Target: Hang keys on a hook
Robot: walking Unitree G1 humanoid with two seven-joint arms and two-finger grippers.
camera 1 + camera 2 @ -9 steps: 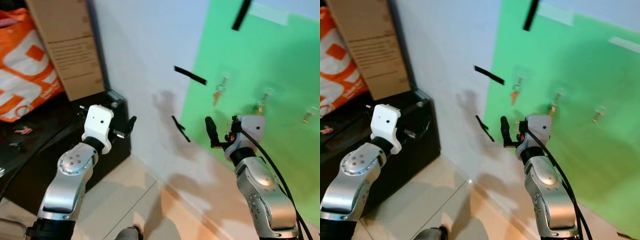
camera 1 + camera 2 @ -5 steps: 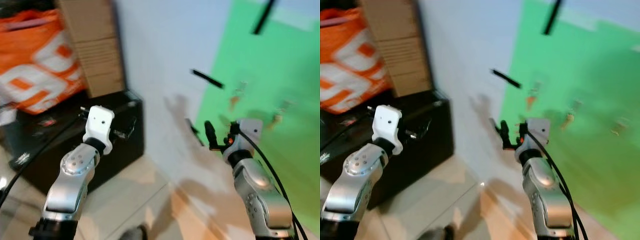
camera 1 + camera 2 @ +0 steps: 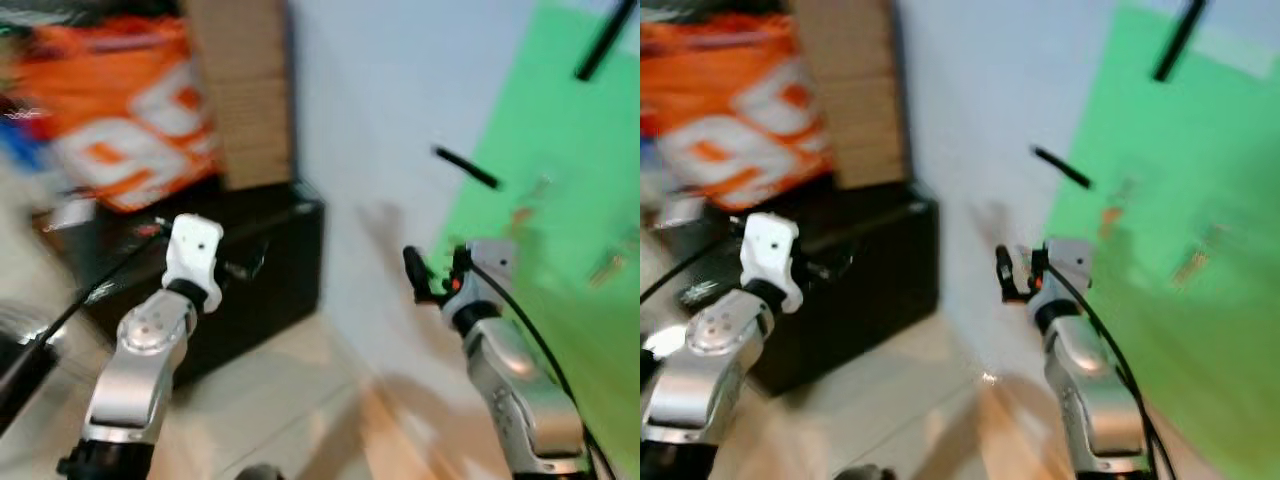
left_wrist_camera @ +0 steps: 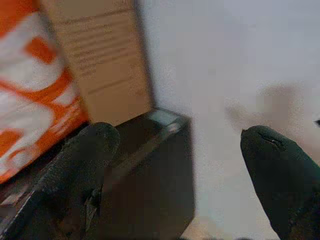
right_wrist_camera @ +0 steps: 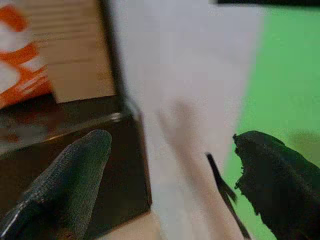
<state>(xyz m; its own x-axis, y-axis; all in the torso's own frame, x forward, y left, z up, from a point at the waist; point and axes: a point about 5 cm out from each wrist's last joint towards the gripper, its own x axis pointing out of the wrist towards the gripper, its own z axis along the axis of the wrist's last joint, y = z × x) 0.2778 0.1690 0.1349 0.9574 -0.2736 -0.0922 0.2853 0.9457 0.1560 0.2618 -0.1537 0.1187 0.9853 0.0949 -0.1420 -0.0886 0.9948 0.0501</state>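
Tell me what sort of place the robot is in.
Probably a storage corner of a home, set up for a test: a cardboard box and an orange bag stand on a black chest on a tiled floor, beside a white wall with a green sheet taped on.

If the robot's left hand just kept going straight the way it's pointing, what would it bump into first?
Probably the pale wall, just beside the black box-shaped cabinet. Seen from the wrist, the left hand is open, with the cabinet's corner and the wall between its fingers. The picture is blurred, so depth is uncertain.

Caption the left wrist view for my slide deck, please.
Open left gripper facing a black cabinet, cardboard box and white wall.
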